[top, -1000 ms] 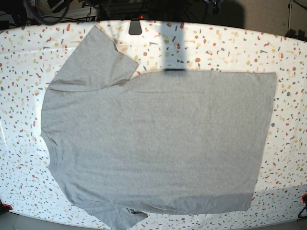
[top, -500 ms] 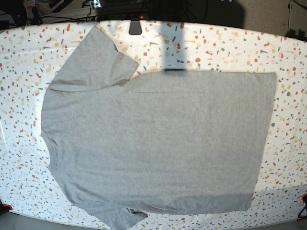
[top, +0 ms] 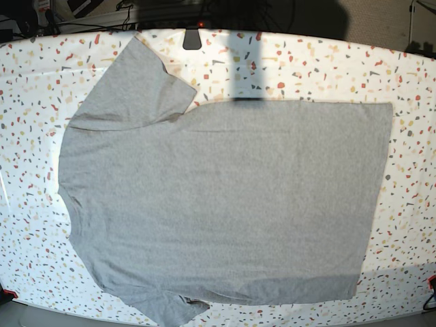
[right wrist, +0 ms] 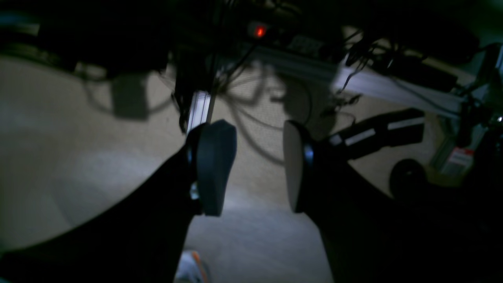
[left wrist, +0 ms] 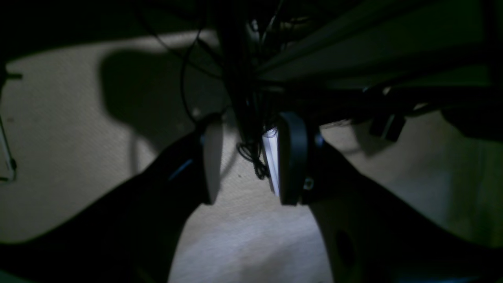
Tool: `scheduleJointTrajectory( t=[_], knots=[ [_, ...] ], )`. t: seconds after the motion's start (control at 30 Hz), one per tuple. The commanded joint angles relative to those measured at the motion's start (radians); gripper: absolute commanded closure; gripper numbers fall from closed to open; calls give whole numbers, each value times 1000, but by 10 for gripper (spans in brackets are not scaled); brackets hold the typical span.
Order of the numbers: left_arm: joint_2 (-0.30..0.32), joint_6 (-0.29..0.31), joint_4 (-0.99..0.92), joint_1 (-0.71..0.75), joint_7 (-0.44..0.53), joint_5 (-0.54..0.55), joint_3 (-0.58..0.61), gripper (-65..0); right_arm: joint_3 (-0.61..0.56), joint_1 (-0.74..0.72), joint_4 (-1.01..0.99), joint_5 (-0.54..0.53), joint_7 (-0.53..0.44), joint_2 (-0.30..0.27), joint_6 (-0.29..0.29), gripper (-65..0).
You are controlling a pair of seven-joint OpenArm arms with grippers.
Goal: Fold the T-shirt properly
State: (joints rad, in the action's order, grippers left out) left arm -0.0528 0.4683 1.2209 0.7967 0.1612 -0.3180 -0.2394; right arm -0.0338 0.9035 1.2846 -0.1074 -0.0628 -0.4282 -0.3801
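2 grippers, left gripper (left wrist: 243, 163) and right gripper (right wrist: 251, 167), are hanging spread and empty off the table (top: 327, 61), where the T-shirt (top: 225, 204) is lying flat, plain side up; a 1-layer pinch risks dragging it crooked.

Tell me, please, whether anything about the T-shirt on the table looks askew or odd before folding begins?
The T-shirt lies flat and plain side up on the speckled table. One oddity: the near sleeve is bunched at the table's front edge, while the far sleeve lies spread.
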Motion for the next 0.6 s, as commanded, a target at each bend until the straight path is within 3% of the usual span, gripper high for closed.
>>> scheduleJointTrajectory(
  t=[0.0, 0.13, 0.27, 0.57],
  knots=[
    [3, 4, 38, 34, -13, 5, -1, -230, 3, 36, 34, -6, -10, -23, -27, -248],
    [25, 6, 175, 77, -122, 5, -1, -230, 3, 117, 146, -2, 42, -87, -39, -248],
    [85, 11, 315, 132, -147, 5, -1, -230, 40, 195, 269, -2, 64, -138, -38, -248],
    [228, 11, 607, 214, -240, -8, -1, -230, 304, 333, 563, -2, 95, -143, -32, -248]
  ],
)
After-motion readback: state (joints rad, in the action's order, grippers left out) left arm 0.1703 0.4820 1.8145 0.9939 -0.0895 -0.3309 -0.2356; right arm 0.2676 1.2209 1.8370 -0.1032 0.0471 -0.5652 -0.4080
